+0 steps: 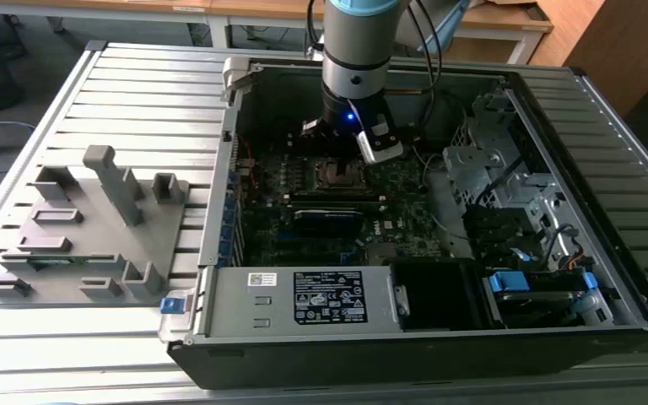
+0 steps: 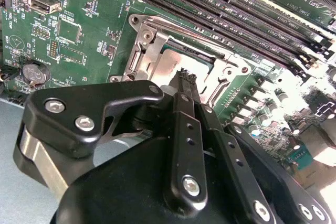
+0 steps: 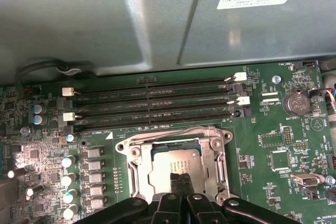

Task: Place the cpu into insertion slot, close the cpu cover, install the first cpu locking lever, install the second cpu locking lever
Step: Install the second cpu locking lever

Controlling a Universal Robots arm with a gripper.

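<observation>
In the exterior view, a grey moulded fixture tray point(image 1: 88, 228) with upright posts lies on the ribbed metal table point(image 1: 132, 93) toward the exterior view's left. Just beside it stands the open black and grey computer case point(image 1: 414, 346), with its green motherboard point(image 1: 301, 228) lying flat inside. The silver-grey robot arm point(image 1: 358, 51) reaches down into the case from the far edge and ends over the board's middle.

In both wrist views the black gripper point(image 3: 180, 178) has its two slim fingers point(image 2: 185, 85) pressed together with no gap, tips down at the socket and nothing held between them. The small square insertion slot point(image 3: 176, 163) with its silvery metal rim sits on the motherboard just beside the four long black memory slots point(image 3: 152, 103). The flat square silver-grey cpu point(image 3: 170, 156) lies seated in that slot, its metal top showing through the cut-out. The thin silvery cpu cover point(image 2: 157, 64) frames the chip; whether it lies fully flat cannot be told. The fingertips touch or sit just above the chip's near edge.

A round silver coin battery point(image 3: 295, 102) sits on the board, well apart from the socket.
</observation>
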